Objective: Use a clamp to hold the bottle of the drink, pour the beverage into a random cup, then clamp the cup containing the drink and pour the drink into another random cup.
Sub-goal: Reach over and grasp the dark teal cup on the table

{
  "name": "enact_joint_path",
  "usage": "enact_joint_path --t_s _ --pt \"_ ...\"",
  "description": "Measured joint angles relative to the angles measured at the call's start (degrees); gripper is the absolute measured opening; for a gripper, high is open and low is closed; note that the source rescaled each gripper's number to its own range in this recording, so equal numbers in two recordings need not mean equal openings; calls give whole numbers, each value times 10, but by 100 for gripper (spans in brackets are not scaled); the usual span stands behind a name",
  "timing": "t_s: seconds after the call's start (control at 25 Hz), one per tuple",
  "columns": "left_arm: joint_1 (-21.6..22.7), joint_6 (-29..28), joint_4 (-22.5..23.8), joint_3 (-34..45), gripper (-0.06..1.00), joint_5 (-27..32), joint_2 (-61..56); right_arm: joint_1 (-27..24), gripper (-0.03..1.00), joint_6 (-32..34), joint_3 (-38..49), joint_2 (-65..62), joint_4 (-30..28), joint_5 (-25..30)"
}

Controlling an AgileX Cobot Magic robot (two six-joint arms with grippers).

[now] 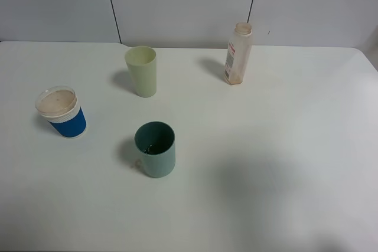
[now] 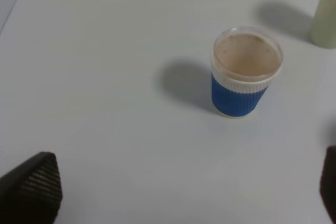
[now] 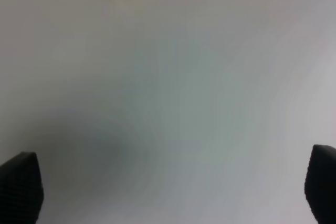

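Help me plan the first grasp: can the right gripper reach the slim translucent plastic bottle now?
Likely yes: the bottle stands upright alone, nothing between it and the open right gripper.

White table (image 1: pixel 283 146), bottle (image 1: pixel 238 54), teal tumbler (image 1: pixel 155 151), blue paper cup (image 1: pixel 62 113), pale green tumbler (image 1: pixel 142 72)

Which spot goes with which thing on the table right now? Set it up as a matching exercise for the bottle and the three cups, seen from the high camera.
Things:
1. bottle
2. teal cup
3. blue cup
4. yellow-green cup

Places:
a. farthest left
b. farthest right, at the back
c. nearest the front
d. at the back, left of the bottle

Pairs: 1-b, 2-c, 3-a, 4-d
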Motion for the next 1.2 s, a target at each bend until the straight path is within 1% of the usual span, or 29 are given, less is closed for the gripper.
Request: enact_joint_path --t_s 0.12,0.4,0.48,0.72,0.92,1.2 --pt "0 0 0 0 100 0 0 0 100 0 22 -40 9 13" --pt "0 0 0 0 100 0 0 0 100 0 77 -120 21 11" --pt "0 0 0 0 100 0 0 0 100 0 77 -144 21 10" --pt "0 0 0 0 100 0 0 0 100 13 77 -153 11 10" --pt "0 0 0 0 100 0 0 0 100 19 77 -184 6 8" --pt "0 0 0 0 100 0 0 0 100 19 77 -185 7 8"
